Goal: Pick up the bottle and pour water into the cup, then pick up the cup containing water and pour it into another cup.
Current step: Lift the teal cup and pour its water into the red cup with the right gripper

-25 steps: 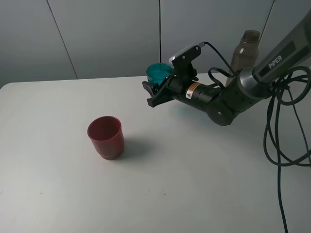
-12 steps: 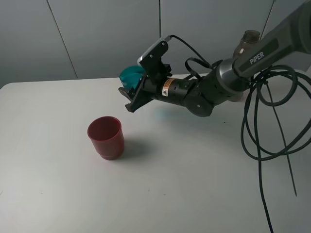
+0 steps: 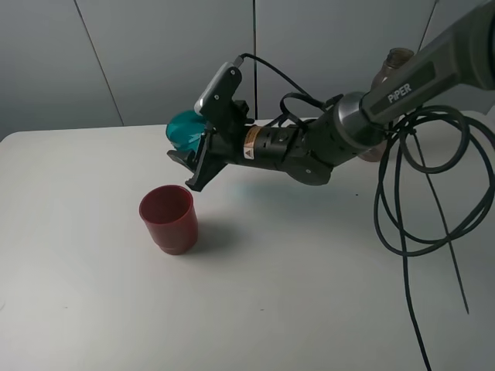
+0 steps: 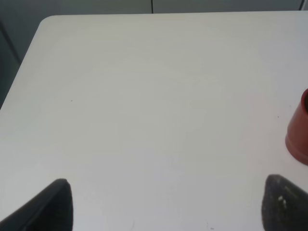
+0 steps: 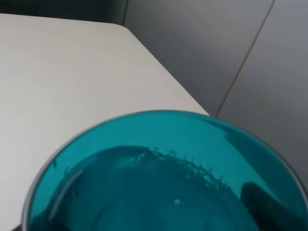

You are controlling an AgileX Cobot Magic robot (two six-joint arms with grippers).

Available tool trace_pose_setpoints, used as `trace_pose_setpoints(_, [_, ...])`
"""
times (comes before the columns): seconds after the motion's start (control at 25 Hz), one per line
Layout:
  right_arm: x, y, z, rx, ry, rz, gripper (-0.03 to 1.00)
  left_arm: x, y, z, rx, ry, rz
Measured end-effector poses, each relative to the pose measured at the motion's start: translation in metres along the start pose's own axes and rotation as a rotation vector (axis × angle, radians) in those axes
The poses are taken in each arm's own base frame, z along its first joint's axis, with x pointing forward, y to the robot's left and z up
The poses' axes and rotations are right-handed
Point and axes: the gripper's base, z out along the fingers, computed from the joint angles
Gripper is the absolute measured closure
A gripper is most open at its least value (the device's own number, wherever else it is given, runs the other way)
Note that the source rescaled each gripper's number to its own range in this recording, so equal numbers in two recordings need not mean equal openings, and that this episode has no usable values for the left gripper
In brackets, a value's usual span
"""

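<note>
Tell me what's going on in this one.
The right end effector holds the teal cup, with water inside, tipped in the air above and to one side of the red cup, which stands upright on the table. No water is seen pouring yet. The bottle shows behind the arm at the back right. The left end effector hangs open above the table, holding nothing.

Soft even light, faint shadows, wrist views blurry
</note>
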Motion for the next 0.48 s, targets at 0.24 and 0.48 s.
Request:
trace_pose_setpoints(0.24, [-0.0001, 0.0035, -0.0001, -0.039, -0.003, -0.068, 0.93, 0.0000, 0.0001, 0.0000, -0.001, 0.000, 0.000])
trace_pose_setpoints(0.48, [-0.0005, 0.0038, 0.0000, -0.039, -0.009, -0.184, 0.93, 0.0000, 0.0002, 0.0000, -0.002, 0.000, 0.001])
